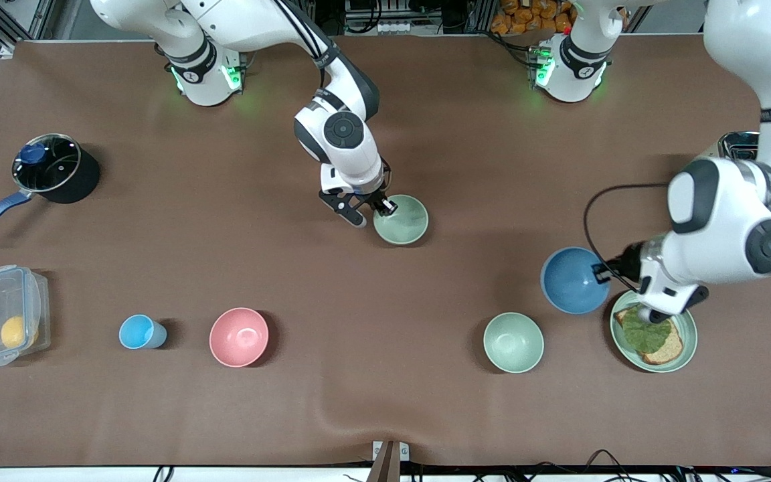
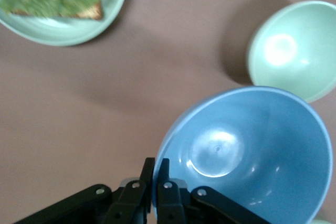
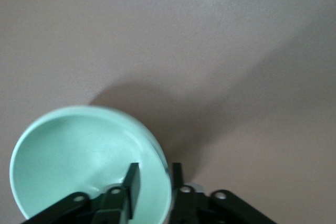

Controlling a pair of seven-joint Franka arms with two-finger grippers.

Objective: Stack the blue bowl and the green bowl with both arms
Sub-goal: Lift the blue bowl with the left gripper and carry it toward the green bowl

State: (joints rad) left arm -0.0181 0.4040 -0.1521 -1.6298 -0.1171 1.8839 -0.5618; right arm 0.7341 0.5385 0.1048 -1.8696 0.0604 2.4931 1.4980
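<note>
The blue bowl (image 1: pixel 569 281) is toward the left arm's end of the table, beside the toast plate. My left gripper (image 1: pixel 604 272) is shut on its rim. In the left wrist view the fingers (image 2: pixel 148 174) pinch the rim of the blue bowl (image 2: pixel 247 150), which looks tilted. The pale sage green bowl (image 1: pixel 402 219) sits upright mid-table. My right gripper (image 1: pixel 377 210) is at its rim, open. In the right wrist view one finger (image 3: pixel 132 184) is inside the green bowl (image 3: pixel 73 161) and the other is outside the rim, with a gap at the inner finger.
A mintier green bowl (image 1: pixel 513 342) and a green plate (image 1: pixel 688 341) with toast and a leaf lie nearer the camera than the blue bowl. A pink bowl (image 1: pixel 239 337), light-blue cup (image 1: pixel 141 332), clear box (image 1: pixel 3 314) and lidded pot (image 1: pixel 51 167) are toward the right arm's end.
</note>
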